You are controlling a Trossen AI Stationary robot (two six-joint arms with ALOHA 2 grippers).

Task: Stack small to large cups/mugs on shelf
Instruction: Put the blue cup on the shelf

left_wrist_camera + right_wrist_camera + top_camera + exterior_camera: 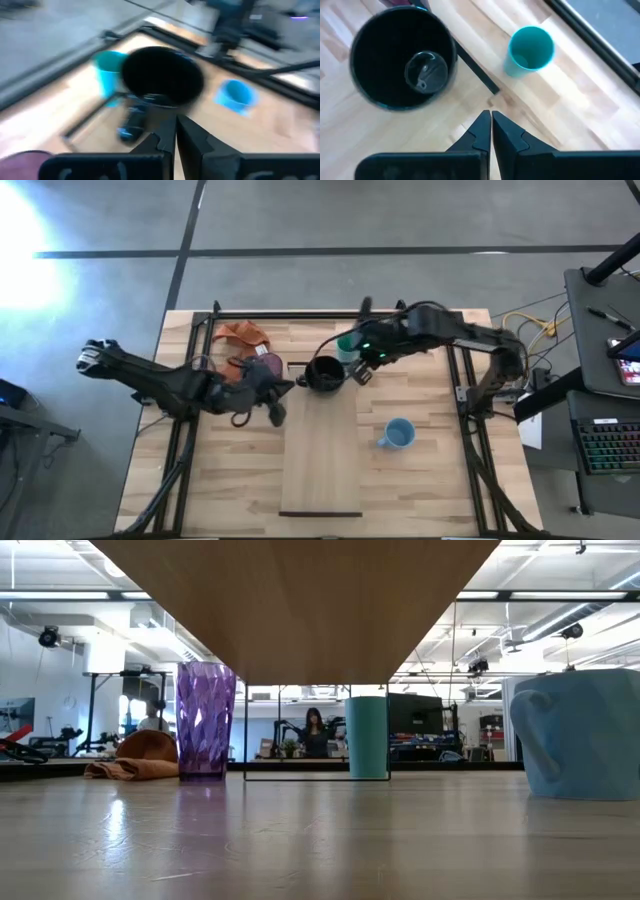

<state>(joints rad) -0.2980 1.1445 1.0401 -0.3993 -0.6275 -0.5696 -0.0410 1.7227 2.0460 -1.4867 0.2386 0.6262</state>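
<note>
Black is what draws the eye: the black mug stands upright at the far end of the shelf, its mouth open to the ceiling, and everything else is best placed from it. Just beyond it on its right side stands the green cup, close but apart from it; the purple cup sits just off its left side by the orange cloth, and the light blue mug stands well apart, nearer the front, on the surface to the right of the shelf. The right end effector hovers just beside the black mug on its right, fingers pressed together and holding nothing, with the green cup only a little farther off. The left end effector hangs on the mug's left, likewise closed and empty, close to the purple cup. To my eye the right arm is the nearer one for the green cup, the left for the purple; either cup stands upright, so it would want a grip from above or the side.
</note>
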